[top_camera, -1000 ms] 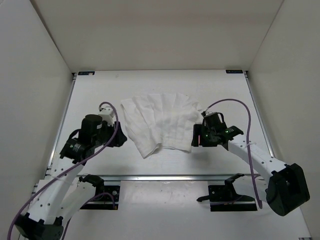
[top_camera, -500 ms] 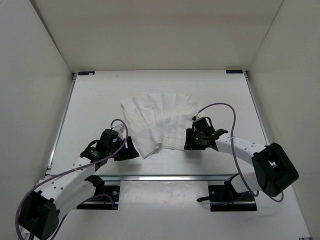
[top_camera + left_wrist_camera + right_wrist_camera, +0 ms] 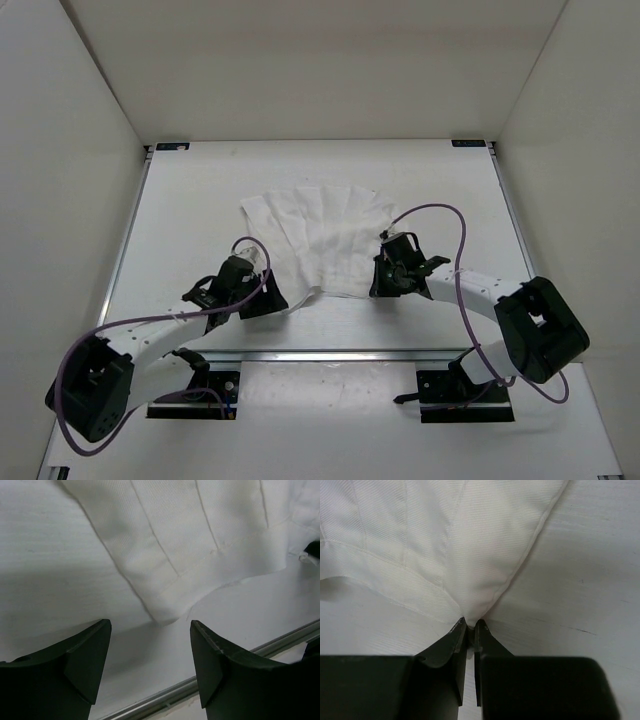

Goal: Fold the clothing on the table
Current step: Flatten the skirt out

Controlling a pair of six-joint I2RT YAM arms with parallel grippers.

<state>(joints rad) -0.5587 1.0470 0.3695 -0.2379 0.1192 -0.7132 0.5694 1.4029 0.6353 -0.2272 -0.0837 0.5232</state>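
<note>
The clothing (image 3: pixel 320 240) is a white pleated piece spread flat on the white table (image 3: pixel 180 220), fanning wider toward the far side. My right gripper (image 3: pixel 385 283) sits low at its near right corner and is shut on that corner, the fabric (image 3: pixel 470 580) pinched between the two dark fingers (image 3: pixel 451 645). My left gripper (image 3: pixel 268 300) rests low at the near left corner with its jaws open. That corner of the clothing (image 3: pixel 167 612) lies just ahead of the gap, untouched.
A silver rail (image 3: pixel 330 353) runs along the table's near edge, close behind both grippers, and shows in the left wrist view as the rail (image 3: pixel 235 665). White walls enclose the table on three sides. Purple cables (image 3: pixel 440 215) loop off both arms.
Both arms dropped low and reached in to the cloth's near corners. The right gripper closed onto the near right corner. The left gripper opened wider near the left corner.
</note>
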